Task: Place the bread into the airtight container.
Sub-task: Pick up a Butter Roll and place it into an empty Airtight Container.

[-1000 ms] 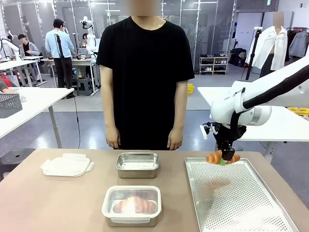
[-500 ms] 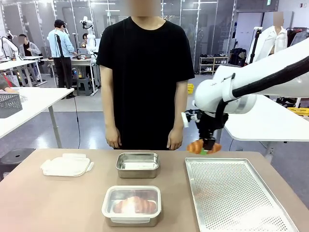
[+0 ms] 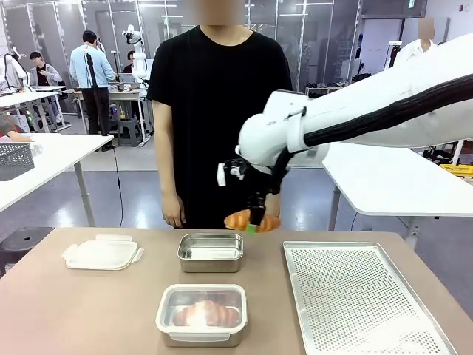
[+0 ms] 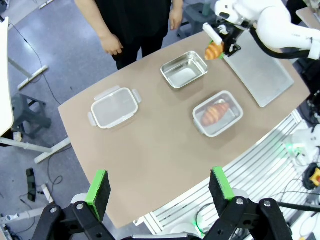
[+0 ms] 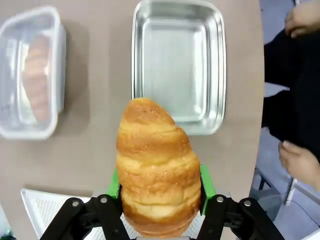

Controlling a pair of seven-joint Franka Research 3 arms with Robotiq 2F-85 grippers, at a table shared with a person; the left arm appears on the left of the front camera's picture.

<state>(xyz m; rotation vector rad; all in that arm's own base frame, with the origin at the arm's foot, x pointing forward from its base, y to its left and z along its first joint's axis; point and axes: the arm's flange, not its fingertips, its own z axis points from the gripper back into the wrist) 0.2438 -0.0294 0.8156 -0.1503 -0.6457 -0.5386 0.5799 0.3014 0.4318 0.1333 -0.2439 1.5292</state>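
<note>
Your right gripper (image 3: pixel 253 224), jaws half-closed, clamped the bread (image 5: pixel 157 175) aloft near the rim of the empty steel container (image 3: pixel 211 266); your left gripper (image 4: pixel 160 187) hung open, empty. Releasing there risked the bread striking that rim and rolling onto the table (image 3: pixel 89 310).

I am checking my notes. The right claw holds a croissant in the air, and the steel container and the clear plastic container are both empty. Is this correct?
Not quite. The clear plastic container is not empty: a second croissant lies in it, as the front view shows. The rest holds: the right claw holds a croissant in the air, and the steel container is empty.
</note>
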